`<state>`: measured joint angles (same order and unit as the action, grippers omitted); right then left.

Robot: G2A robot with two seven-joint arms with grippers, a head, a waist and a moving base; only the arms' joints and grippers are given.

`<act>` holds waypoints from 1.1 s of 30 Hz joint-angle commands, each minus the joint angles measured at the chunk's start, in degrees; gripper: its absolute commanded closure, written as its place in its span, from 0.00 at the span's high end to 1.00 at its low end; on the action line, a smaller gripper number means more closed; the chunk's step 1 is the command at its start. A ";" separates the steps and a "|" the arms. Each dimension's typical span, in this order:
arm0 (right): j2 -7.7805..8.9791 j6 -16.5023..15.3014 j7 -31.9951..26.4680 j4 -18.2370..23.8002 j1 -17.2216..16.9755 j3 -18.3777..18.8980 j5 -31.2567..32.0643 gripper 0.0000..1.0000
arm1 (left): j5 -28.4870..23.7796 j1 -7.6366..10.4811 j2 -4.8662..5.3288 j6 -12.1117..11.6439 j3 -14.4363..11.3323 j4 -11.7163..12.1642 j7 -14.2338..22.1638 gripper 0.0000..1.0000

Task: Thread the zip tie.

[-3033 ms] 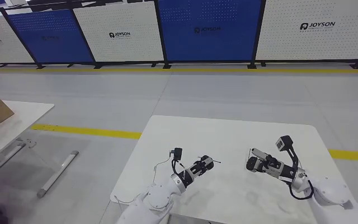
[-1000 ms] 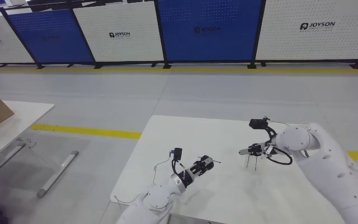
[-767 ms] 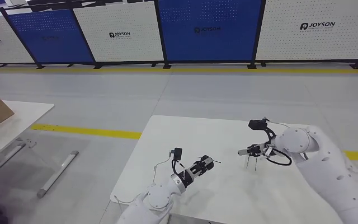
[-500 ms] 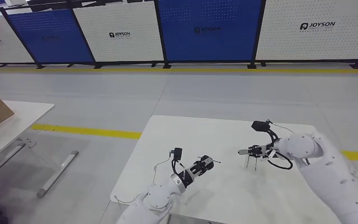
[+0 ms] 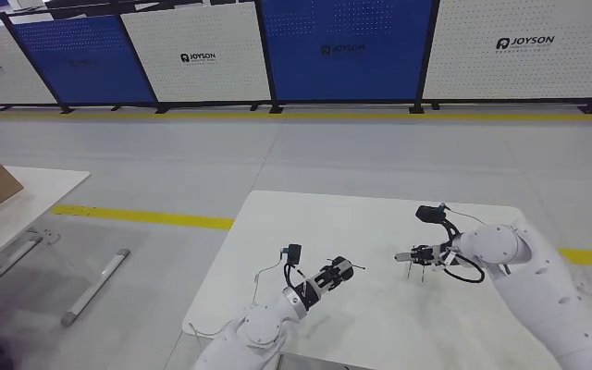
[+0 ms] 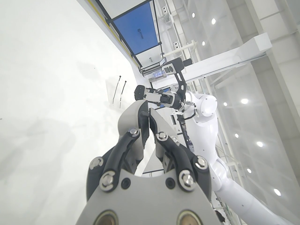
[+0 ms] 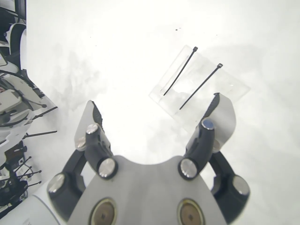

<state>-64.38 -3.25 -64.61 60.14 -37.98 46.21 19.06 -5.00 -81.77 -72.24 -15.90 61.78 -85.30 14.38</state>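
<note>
1. Currently a thin black plastic zip tie (image 7: 180, 71) and a second black zip tie (image 7: 201, 86) lie side by side, apart and roughly parallel, on a clear flat rectangular plastic sheet (image 7: 230, 83).
2. Both heads sit near one long edge of the sheet, tails pointing toward the opposite edge. The first tie runs close along a short edge.
3. Sheet lies flat on the white table (image 5: 305, 222), in its right half, well in from the far and right edges.
4. Right gripper (image 7: 154, 99) hangs over the sheet, fingers spread wide, nothing between them. One fingertip is over the sheet's edge near the second tie's tail. Contact with the sheet: cannot tell.
5. Left gripper (image 6: 146, 108) is clenched, pads pressed together at the tips, over the table's left half, well apart from the sheet.
</note>
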 commanded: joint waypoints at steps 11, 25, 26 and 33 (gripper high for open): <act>-1.46 16.11 -0.61 2.24 2.15 -2.80 5.08 1.00 | 0.00 0.00 0.00 0.00 0.00 0.00 0.00 0.00; -1.94 17.94 1.37 2.95 1.38 -3.90 7.48 1.00 | 0.00 0.00 0.00 0.00 0.00 0.00 0.00 0.00; -2.07 18.23 1.38 2.87 1.52 -3.99 7.57 1.00 | 0.00 0.00 0.00 0.00 0.00 0.00 0.00 0.00; -2.93 19.97 1.35 2.14 2.57 -4.64 8.82 0.55 | 0.00 0.00 0.00 0.00 0.00 0.00 0.00 0.00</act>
<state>-67.23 16.62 -63.18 62.38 -35.50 41.59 27.79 -5.00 -81.77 -72.24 -15.90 61.78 -85.30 14.38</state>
